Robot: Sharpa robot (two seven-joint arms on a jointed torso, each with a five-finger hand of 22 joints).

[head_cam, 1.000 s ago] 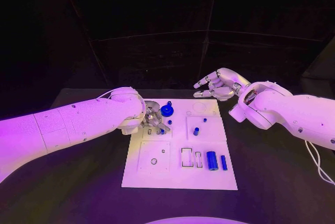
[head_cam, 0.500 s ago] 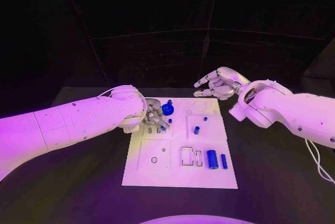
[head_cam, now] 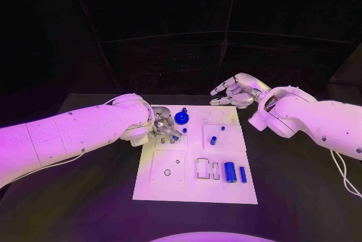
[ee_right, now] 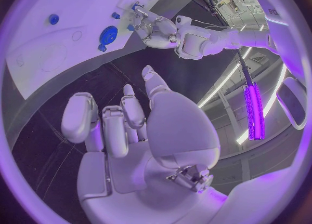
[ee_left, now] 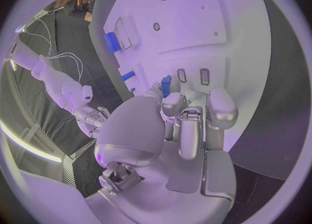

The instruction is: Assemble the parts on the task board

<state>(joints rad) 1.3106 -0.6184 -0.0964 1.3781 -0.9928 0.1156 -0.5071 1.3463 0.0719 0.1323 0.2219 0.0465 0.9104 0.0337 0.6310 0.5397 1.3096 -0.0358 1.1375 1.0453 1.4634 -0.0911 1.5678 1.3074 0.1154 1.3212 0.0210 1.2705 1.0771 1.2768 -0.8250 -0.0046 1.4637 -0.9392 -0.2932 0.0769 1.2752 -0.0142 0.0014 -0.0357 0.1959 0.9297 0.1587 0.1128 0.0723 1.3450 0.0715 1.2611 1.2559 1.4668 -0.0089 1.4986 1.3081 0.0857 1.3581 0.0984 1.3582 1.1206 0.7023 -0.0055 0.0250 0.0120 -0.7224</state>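
The left hand (head_cam: 165, 128) is down over the far left part of the white board (head_cam: 194, 192). Its fingers are curled in close together. A small blue part (ee_left: 166, 85) sits at its fingertips, beside two little slots (ee_left: 193, 76) in the board. I cannot tell if the hand is holding that part or just touching it.

Just right of the hand a round blue knob (head_cam: 181, 117) stands on the board. Next come two small blue pegs (head_cam: 213, 141) standing in a raised square. Nearer the robot, a blue roll (head_cam: 229, 172) and a thin blue bar (head_cam: 242, 174) lie side by side next to a box-shaped slot (head_cam: 202, 169).

The right hand (head_cam: 238, 91) hangs in the air past the far right corner of the board. Its fingers are bent a little and apart, with nothing in them.
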